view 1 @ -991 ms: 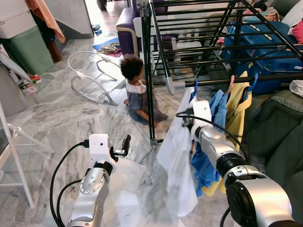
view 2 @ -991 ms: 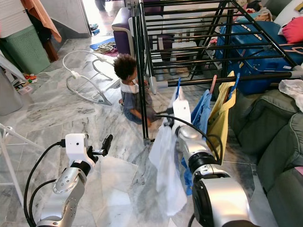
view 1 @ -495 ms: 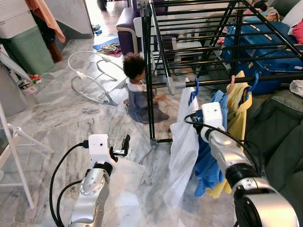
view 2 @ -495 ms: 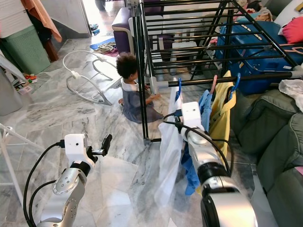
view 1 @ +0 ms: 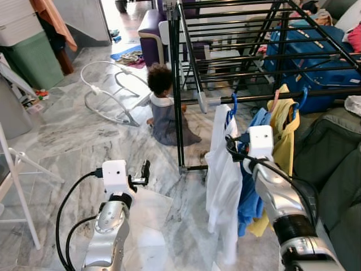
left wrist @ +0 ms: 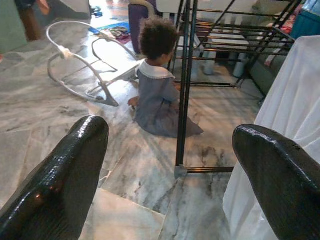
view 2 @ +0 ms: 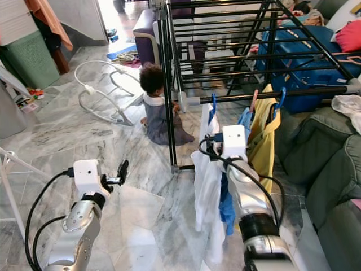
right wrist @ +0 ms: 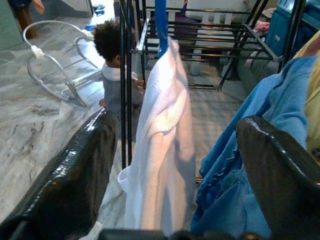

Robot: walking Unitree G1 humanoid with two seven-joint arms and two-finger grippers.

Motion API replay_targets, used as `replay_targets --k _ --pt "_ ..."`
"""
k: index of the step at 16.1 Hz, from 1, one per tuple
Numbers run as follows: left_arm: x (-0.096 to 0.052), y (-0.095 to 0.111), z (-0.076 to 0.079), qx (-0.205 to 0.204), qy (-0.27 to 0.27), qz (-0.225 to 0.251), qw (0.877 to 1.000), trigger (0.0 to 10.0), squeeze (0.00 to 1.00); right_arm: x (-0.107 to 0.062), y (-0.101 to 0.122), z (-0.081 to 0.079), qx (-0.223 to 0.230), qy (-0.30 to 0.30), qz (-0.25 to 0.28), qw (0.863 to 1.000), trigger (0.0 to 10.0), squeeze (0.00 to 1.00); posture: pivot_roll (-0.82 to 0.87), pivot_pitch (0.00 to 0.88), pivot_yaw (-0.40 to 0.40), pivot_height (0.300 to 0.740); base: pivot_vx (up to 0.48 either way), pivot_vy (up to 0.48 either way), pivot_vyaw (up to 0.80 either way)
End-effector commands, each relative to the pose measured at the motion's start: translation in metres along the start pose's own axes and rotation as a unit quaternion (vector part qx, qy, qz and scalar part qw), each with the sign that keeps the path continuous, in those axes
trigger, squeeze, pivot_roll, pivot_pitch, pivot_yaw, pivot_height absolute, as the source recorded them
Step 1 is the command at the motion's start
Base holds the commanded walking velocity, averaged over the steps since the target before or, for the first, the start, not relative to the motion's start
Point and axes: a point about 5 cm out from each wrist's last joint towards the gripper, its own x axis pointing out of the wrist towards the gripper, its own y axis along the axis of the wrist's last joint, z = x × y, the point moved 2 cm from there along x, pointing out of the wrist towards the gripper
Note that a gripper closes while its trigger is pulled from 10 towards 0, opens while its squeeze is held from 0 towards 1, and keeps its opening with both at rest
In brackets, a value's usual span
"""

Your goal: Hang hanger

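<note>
Right wrist view: the right gripper (right wrist: 172, 150), fingers spread and empty, faces the white garment on a blue plastic hanger (right wrist: 161, 27) hooked over the black metal drying rack's rail (view 2: 271, 94). Light and floppy cloth; grasp the stiff hanger neck. Left gripper (left wrist: 165, 165) idles, spread.

Drying rack (view 1: 186, 84): black matt metal tubing. White shirt (view 1: 223, 180): soft cloth. Hanger hook (view 1: 232, 105): blue plastic. Floor (view 1: 67, 141): polished grey-veined marble. Left tool fingers (left wrist: 55, 185): glossy black.

Blue hanger (view 1: 232, 106) shoulders hidden under white garment (view 1: 223, 180); right claw behind wrist housing
</note>
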Motion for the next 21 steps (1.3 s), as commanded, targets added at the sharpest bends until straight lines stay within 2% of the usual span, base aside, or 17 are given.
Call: replay_targets --k 1,3,8,11,17,18,20,21 --pt "-0.002 0.002 -0.006 0.005 0.015 0.006 1.0 10.0 0.0 -0.001 0.007 -0.004 0.001 0.005 0.011 1.0 10.0 1.0 -0.09 0.0 0.036 0.74 0.0 0.0 0.0" --pt "-0.006 -0.002 -0.009 0.009 0.025 0.004 1.0 10.0 0.0 -0.007 0.009 -0.005 -0.005 0.002 0.024 1.0 10.0 1.0 -0.09 0.0 0.034 0.74 0.0 0.0 0.0" --pt "-0.009 -0.007 -0.012 0.015 0.031 0.0 0.999 10.0 0.0 -0.018 0.004 -0.011 -0.004 0.011 0.011 1.0 10.0 1.0 -0.09 0.0 0.03 0.74 0.0 0.0 0.0" --pt "-0.008 -0.013 -0.012 0.017 0.033 -0.006 0.999 10.0 0.0 -0.021 -0.001 -0.011 -0.001 0.007 0.005 1.0 10.0 1.0 -0.09 0.0 0.029 0.74 0.0 0.0 0.0" --pt "-0.005 -0.01 -0.009 0.022 0.031 -0.002 0.999 10.0 0.0 -0.02 0.003 -0.011 -0.017 0.003 0.01 1.0 10.0 1.0 -0.09 0.0 0.031 0.74 0.0 0.0 0.0" --pt "-0.005 -0.01 -0.008 0.027 0.029 0.001 0.999 10.0 0.0 -0.021 0.002 -0.011 -0.019 0.004 0.008 1.0 10.0 1.0 -0.09 0.0 0.031 0.74 0.0 0.0 0.8" --pt "-0.005 -0.009 -0.007 0.032 0.026 0.002 0.999 10.0 0.0 -0.022 0.001 -0.012 -0.02 0.002 0.006 1.0 10.0 0.97 -0.09 0.0 0.031 0.74 0.0 0.0 0.8" --pt "-0.005 -0.01 -0.007 0.031 0.026 0.003 0.999 10.0 0.0 -0.022 0.001 -0.012 -0.019 0.002 0.007 1.0 10.0 0.75 -0.09 0.0 0.031 0.74 0.0 0.0 0.0"
